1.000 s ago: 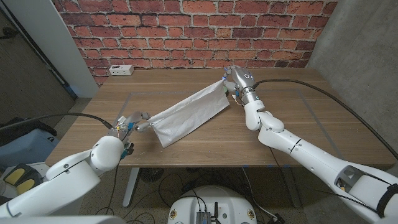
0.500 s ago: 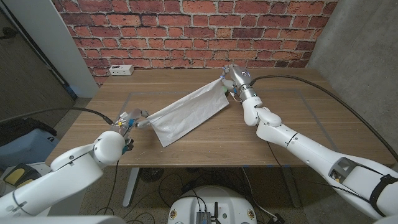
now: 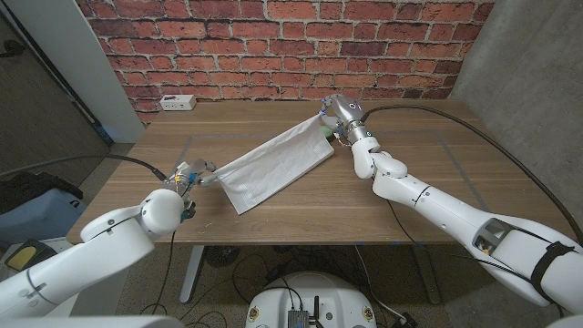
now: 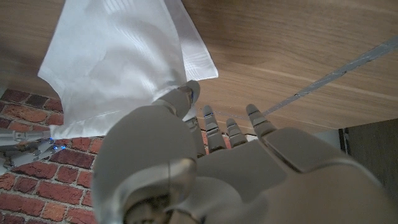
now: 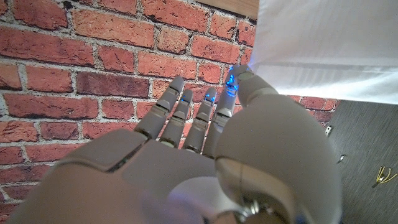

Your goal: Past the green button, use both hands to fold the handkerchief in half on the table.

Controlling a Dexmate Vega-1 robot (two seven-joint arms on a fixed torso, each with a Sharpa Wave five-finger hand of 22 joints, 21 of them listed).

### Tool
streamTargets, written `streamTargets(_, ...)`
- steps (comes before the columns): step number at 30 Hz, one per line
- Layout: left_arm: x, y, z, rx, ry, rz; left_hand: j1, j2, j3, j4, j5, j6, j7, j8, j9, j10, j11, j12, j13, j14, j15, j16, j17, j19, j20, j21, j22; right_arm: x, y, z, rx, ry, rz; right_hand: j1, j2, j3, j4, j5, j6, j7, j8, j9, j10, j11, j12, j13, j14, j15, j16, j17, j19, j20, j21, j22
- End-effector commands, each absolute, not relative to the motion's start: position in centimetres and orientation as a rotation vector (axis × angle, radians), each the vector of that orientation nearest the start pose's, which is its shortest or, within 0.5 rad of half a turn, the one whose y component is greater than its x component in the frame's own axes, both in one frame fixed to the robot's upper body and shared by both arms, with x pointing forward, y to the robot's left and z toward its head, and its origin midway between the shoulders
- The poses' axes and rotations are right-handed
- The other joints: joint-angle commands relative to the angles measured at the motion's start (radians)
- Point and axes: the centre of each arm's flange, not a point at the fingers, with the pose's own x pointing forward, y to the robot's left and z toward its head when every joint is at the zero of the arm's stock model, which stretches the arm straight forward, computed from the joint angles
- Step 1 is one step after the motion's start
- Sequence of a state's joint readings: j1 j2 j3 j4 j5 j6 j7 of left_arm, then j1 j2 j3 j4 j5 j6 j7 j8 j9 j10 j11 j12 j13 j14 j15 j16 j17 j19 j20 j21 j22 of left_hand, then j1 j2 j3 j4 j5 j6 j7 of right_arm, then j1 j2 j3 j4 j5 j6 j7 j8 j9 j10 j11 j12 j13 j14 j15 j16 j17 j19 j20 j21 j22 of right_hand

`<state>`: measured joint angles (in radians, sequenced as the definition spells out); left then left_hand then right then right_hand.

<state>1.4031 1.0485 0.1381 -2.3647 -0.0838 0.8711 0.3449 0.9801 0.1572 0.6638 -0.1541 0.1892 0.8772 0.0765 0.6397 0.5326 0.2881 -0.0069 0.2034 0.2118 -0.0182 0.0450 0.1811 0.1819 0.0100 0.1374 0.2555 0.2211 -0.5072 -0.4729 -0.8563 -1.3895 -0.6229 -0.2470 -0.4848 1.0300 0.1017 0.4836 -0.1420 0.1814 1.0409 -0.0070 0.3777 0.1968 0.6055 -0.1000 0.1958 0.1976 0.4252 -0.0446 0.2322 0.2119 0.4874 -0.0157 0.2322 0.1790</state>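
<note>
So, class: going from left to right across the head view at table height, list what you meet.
Left hand → handkerchief → right hand. The white box by the wall sits further back, over the left hand.

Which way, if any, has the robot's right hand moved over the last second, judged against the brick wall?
Yes, slightly: the right hand, pinching the handkerchief, has shifted toward the brick wall and a little toward the robot's left.

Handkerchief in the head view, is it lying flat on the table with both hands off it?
No, the handkerchief hangs stretched between the left hand and right hand, each holding one end.
</note>
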Motion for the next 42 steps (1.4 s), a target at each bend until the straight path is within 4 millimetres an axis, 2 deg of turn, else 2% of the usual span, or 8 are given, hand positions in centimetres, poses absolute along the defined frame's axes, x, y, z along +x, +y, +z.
streamTargets(1,47.8,32.3,-5.6,1.014,-0.114,0.273,-0.011,0.0,-0.003,0.004,0.004,0.059,0.066,-0.004,-0.002,-0.005,0.003,0.004,0.002,-0.009,0.005,0.007,0.002,-0.004,0.003,0.005,0.002,66.5,-11.7,6.2,-1.311,-0.884,-0.28,-0.005,0.0,0.006,-0.002,0.005,-0.002,-0.004,0.003,0.0,-0.004,-0.001,-0.003,0.003,-0.003,-0.136,-0.004,0.005,0.001,0.003,-0.003,0.004)
streamTargets(12,48.1,32.1,-5.4,1.031,-0.092,0.281,-0.019,0.003,-0.007,0.006,0.004,0.046,0.058,-0.011,-0.012,-0.009,0.003,0.005,0.002,-0.011,0.006,0.008,0.002,-0.009,0.003,0.007,0.003,67.7,-11.2,6.2,-1.336,-0.847,-0.237,-0.013,0.001,0.011,-0.001,0.005,-0.004,-0.005,0.003,0.0,-0.006,0.002,-0.003,0.003,-0.003,-0.135,-0.005,0.005,0.001,0.005,-0.004,0.004)
streamTargets(17,47.8,32.0,-5.3,1.058,-0.085,0.323,-0.043,-0.003,-0.018,0.007,0.005,-0.081,0.053,-0.073,-0.042,-0.032,0.002,0.003,0.004,-0.022,0.012,0.008,0.003,-0.021,0.01,0.008,0.004,67.8,-11.2,6.2,-1.334,-0.829,-0.205,-0.078,0.004,-0.001,0.031,-0.001,-0.026,-0.001,-0.011,-0.003,-0.023,0.011,-0.007,0.004,-0.02,-0.117,-0.01,0.013,-0.015,0.013,-0.011,0.005)
streamTargets(22,47.3,31.9,-5.4,1.052,-0.113,0.37,-0.102,-0.003,-0.051,0.027,0.0,-0.235,0.01,-0.168,-0.094,-0.06,0.004,0.004,0.005,-0.027,0.017,0.01,0.004,-0.033,0.018,0.012,0.005,67.7,-11.3,6.1,-1.314,-0.823,-0.187,-0.157,0.007,-0.023,0.072,-0.003,-0.033,0.005,-0.022,-0.007,-0.03,0.022,-0.006,0.005,-0.025,-0.112,-0.009,0.021,-0.022,0.018,-0.013,0.006)
streamTargets(25,46.9,31.8,-5.6,1.024,-0.146,0.417,-0.166,0.013,-0.079,0.062,-0.002,-0.356,0.007,-0.255,-0.137,-0.074,0.009,0.009,0.007,-0.023,0.02,0.014,0.006,-0.039,0.024,0.017,0.006,67.4,-11.4,6.1,-1.3,-0.822,-0.182,-0.211,0.014,-0.038,0.101,-0.003,-0.041,0.01,-0.031,-0.007,-0.033,0.031,-0.004,0.005,-0.029,-0.109,-0.007,0.026,-0.024,0.021,-0.014,0.006)
streamTargets(27,46.6,31.7,-5.8,1.0,-0.17,0.448,-0.219,0.036,-0.093,0.107,-0.002,-0.42,-0.002,-0.312,-0.166,-0.085,0.014,0.014,0.008,-0.013,0.02,0.022,0.013,-0.031,0.033,0.025,0.008,67.3,-11.6,6.1,-1.287,-0.823,-0.171,-0.255,0.016,-0.053,0.125,-0.002,-0.045,0.014,-0.036,-0.007,-0.035,0.039,-0.003,0.005,-0.031,-0.103,-0.006,0.03,-0.029,0.024,-0.015,0.007)
streamTargets(36,45.6,31.1,-6.3,0.991,-0.243,0.528,-0.303,0.035,-0.105,0.189,-0.003,-0.494,-0.039,-0.383,-0.206,-0.087,0.014,0.024,0.009,0.02,0.015,0.034,0.021,-0.014,0.042,0.04,0.011,66.2,-12.3,5.6,-1.254,-0.819,-0.154,-0.331,0.019,-0.078,0.164,-0.001,-0.072,0.014,-0.055,-0.007,-0.039,0.057,-0.002,0.006,-0.034,-0.089,-0.004,0.035,-0.038,0.032,-0.017,0.008)
streamTargets(42,45.6,30.4,-6.4,1.041,-0.23,0.481,-0.329,0.0,-0.124,0.192,-0.009,-0.506,-0.066,-0.404,-0.223,-0.078,-0.001,0.029,0.009,0.038,-0.001,0.03,0.012,-0.004,0.035,0.047,0.011,65.4,-12.5,5.2,-1.247,-0.821,-0.146,-0.314,0.032,-0.056,0.143,0.007,-0.084,0.015,-0.064,-0.007,-0.04,0.067,-0.001,0.006,-0.032,-0.086,-0.012,0.024,-0.035,0.035,-0.015,0.008)
